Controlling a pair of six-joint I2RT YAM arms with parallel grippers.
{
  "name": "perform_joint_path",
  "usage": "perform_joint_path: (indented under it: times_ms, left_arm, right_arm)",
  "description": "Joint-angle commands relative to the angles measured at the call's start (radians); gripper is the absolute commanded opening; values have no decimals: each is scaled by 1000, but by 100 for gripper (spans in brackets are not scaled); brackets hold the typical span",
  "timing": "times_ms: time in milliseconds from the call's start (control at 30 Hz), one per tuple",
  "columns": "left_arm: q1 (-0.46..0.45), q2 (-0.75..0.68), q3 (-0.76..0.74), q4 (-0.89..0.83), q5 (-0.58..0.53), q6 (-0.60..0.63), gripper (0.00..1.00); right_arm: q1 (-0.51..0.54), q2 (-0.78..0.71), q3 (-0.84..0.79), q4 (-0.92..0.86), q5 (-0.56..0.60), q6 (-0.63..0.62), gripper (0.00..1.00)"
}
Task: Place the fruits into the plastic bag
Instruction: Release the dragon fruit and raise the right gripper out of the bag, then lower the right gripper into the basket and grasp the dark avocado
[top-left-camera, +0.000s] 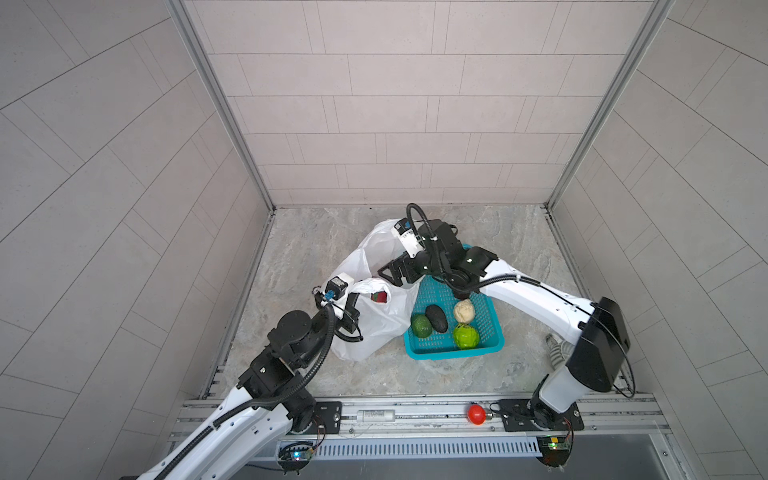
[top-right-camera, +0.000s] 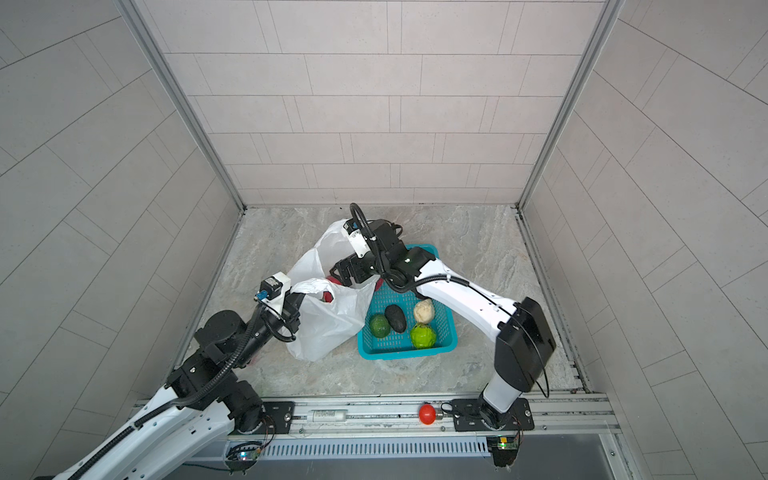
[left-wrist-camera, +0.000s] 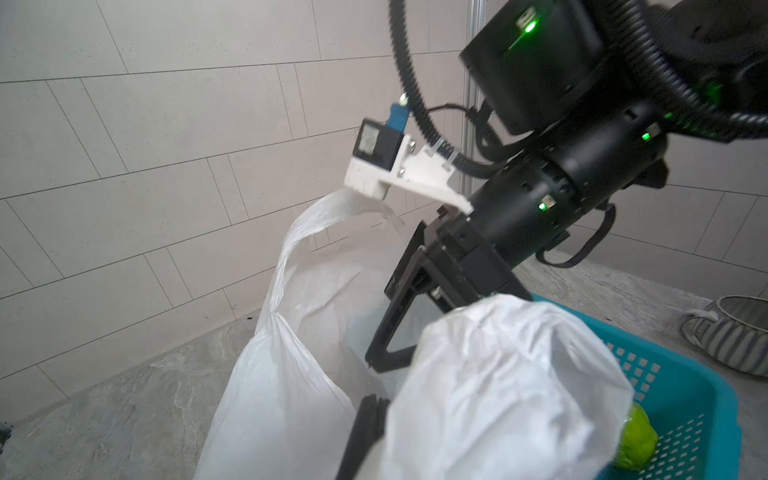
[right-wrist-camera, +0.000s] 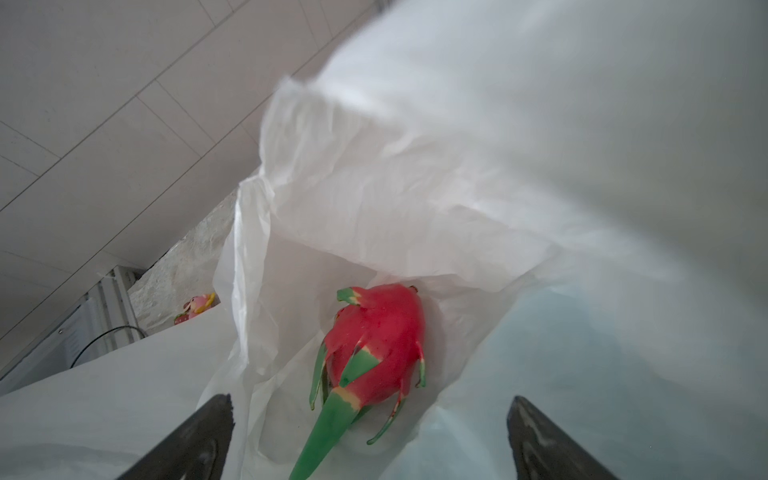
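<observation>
Left tool: your left tool (top-left-camera: 358, 296) is clamped tight on a bunched-up edge of the plastic bag (top-left-camera: 374, 328) and holds that side lifted off the counter (top-left-camera: 316, 249). In the left wrist view the white film drapes right over the tool.

Right tool: your right tool (right-wrist-camera: 370, 399) has its jaws spread wide with nothing between them. It sits at the bag's open mouth, pointing in.

Dragon fruit: the pink-red dragon fruit (right-wrist-camera: 378, 345) with green scales lies inside the bag on the white film, just ahead of the right tool and clear of both its jaws.

Plastic bag: white and crinkly, with its mouth open. It rests on the grey marbled counter just beside the teal basket (top-left-camera: 453, 353), on the basket's left in both top views.

Basket contents: at least five fruits lie in the basket. A dark green avocado (top-left-camera: 420, 326) sits right beside a black oval (top-left-camera: 436, 318). Near them, a cream knobbly ball (top-left-camera: 464, 311) sits just beside a bright green bumpy ball (top-left-camera: 465, 336).

Right arm: it reaches across the far end of the basket to get to the bag.
</observation>
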Motion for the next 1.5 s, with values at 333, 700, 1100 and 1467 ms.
perform_joint_path:
  times_ms: [333, 700, 1100, 1467]
  left_arm:
    - [1, 24, -3, 69, 38, 4, 0]
    - [2, 91, 15, 117, 14, -30, 0]
    - [2, 65, 16, 87, -54, -51, 0]
    - [2, 66, 28, 62, -24, -61, 0]
  right_arm:
    - [-100, -492, -308, -74, 234, -9, 100]
    - [-79, -353, -543, -76, 101, 52, 81]
    - [-44, -127, -481, -135, 114, 47, 75]
    - [-47, -6, -455, -141, 139, 59, 59]
